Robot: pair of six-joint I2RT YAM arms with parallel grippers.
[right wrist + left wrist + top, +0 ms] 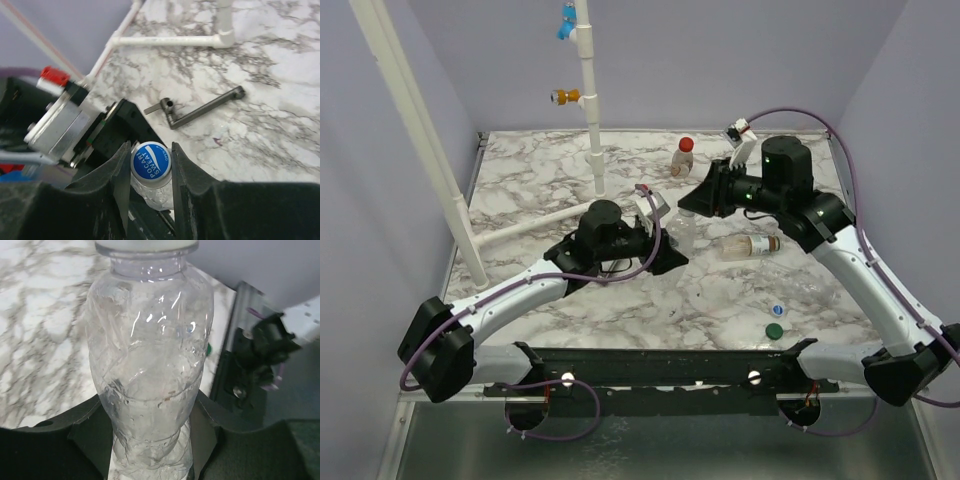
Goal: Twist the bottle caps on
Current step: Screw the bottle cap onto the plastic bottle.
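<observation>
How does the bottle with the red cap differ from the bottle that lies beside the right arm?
The red-capped bottle stands upright; the lying bottle rests on its side. The red-capped bottle is at the back, near the white pipe; the lying bottle is further forward. The red-capped bottle is closed; the lying bottle is closed too, with a brown cap. Both are small, clear and held by no gripper.

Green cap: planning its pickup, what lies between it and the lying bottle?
A white-and-blue cap, beside the green cap; also another clear plastic bottle, in the top view.
</observation>
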